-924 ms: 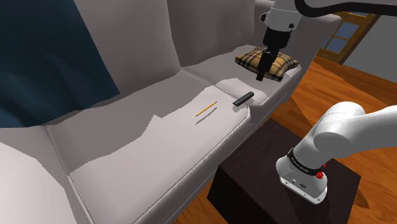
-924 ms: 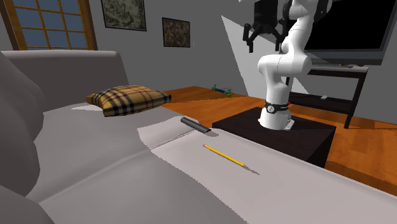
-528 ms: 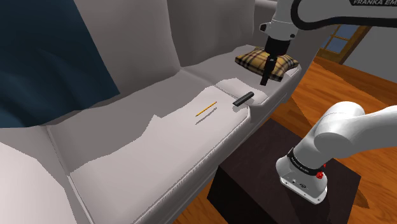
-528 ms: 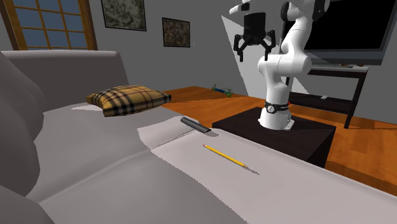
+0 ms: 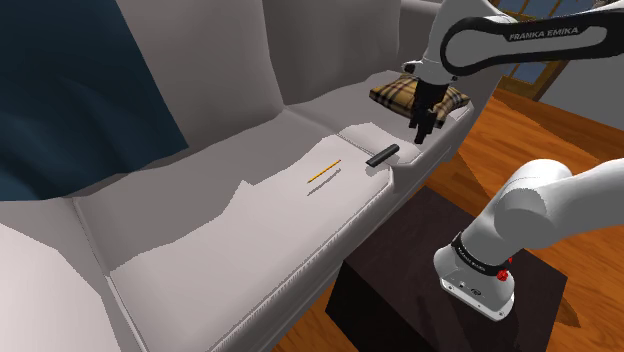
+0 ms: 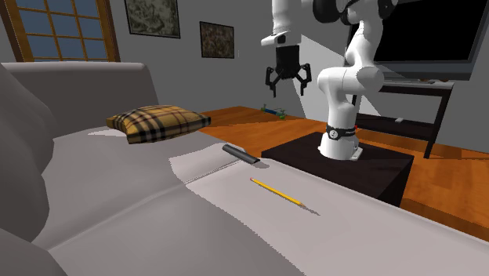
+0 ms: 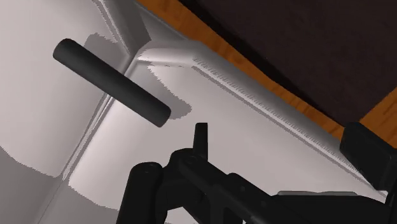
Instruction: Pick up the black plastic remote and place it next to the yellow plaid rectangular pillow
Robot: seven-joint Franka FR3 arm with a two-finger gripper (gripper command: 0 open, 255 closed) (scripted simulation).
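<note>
The black remote [image 5: 382, 155] lies flat on the pale sofa seat [image 5: 270, 215], near its front edge and just short of the yellow plaid pillow [image 5: 400, 93]. My gripper [image 5: 421, 133] hangs in the air above the seat between remote and pillow, a little to the pillow side of the remote. In the second exterior view the gripper [image 6: 285, 83] stands open high over the remote [image 6: 240, 153], with nothing between its fingers; the pillow [image 6: 157, 123] rests further left. In the wrist view the remote [image 7: 111, 81] lies ahead of the fingers, apart from them.
A yellow pencil [image 5: 323, 171] lies on the seat beside the remote, away from the pillow. The sofa's backrest [image 5: 200, 70] rises behind. The dark stand [image 5: 440, 270] sits on a wooden floor [image 5: 560, 130] in front of the sofa. A TV [image 6: 439, 35] stands behind the arm.
The gripper has come down and moved toward the pillow's end of the sofa, now lower and closer over the remote. Its fingers stay open. Remote, pencil and pillow have not moved.
</note>
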